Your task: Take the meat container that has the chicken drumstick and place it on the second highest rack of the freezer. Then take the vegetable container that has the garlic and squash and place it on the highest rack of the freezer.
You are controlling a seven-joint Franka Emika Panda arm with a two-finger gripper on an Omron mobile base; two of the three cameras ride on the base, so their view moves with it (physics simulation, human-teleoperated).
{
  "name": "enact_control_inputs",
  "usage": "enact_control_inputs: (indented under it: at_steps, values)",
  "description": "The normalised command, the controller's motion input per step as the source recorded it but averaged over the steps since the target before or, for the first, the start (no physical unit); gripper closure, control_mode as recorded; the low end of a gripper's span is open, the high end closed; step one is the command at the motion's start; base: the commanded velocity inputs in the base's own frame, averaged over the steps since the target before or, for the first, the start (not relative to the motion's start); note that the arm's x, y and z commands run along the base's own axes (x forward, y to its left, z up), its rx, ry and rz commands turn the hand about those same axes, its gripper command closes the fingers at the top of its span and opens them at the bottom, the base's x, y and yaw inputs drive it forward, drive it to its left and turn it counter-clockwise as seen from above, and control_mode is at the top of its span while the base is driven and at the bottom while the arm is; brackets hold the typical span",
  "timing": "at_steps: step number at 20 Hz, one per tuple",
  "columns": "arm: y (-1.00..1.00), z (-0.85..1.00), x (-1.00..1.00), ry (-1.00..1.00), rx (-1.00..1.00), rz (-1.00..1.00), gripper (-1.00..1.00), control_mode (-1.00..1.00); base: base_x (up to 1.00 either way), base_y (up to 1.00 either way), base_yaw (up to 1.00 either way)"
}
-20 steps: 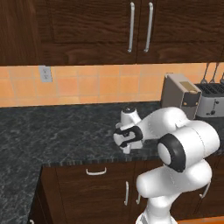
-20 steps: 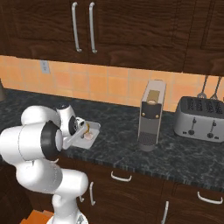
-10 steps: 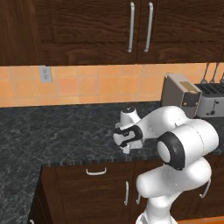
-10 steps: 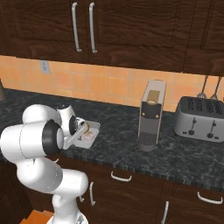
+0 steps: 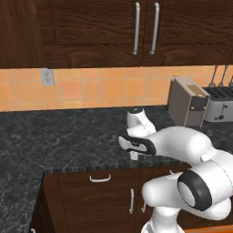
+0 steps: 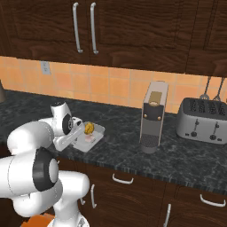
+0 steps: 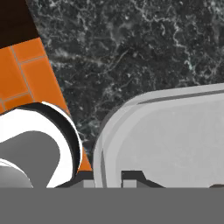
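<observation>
Two dark upper cabinets (image 5: 136, 27) with long metal handles, hanging above an orange tiled backsplash (image 5: 91, 88) with one outlet (image 5: 47, 76). Below it, a black marbled counter (image 5: 59, 136) running along the wall and turning a corner toward the lower left in the left base view; under it, dark drawers (image 6: 133, 186) with small curved handles. On the counter to the right: a tall coffee machine (image 6: 153, 116) (grey, with a brown top panel) and next to it a silver toaster (image 6: 201, 119), with utensils hanging on the wall behind.

Near the counter's front edge, a clear shallow tray (image 6: 88, 137), holding the yellow squash (image 6: 89, 128) and beside it a pale pinkish lump, probably the garlic (image 6: 91, 138). Arm bent low over this edge, gripper (image 6: 73, 134) at the near rim of the tray. From the hand view: tray corner (image 7: 131, 113) very close, rim passing between the two fingertips (image 7: 131, 177), one outside and one inside the wall. Cannot tell if already clamped on the rim or apart from it. Orange floor (image 7: 35, 74) visible past the counter edge.
</observation>
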Motion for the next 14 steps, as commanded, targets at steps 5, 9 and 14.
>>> enact_control_inputs:
  at_steps: [5,9,14]
  values:
    - [0.02,1.0,-0.45,0.0,0.0,0.0,1.0,-1.0,0.0,0.0,0.0]
    - [0.01,1.0,-0.38,0.0,0.0,0.0,1.0,-1.0,0.0,0.0,0.0]
    - [0.01,1.0,-0.09,0.0,0.0,0.0,1.0,-1.0,0.0,0.0,0.0]
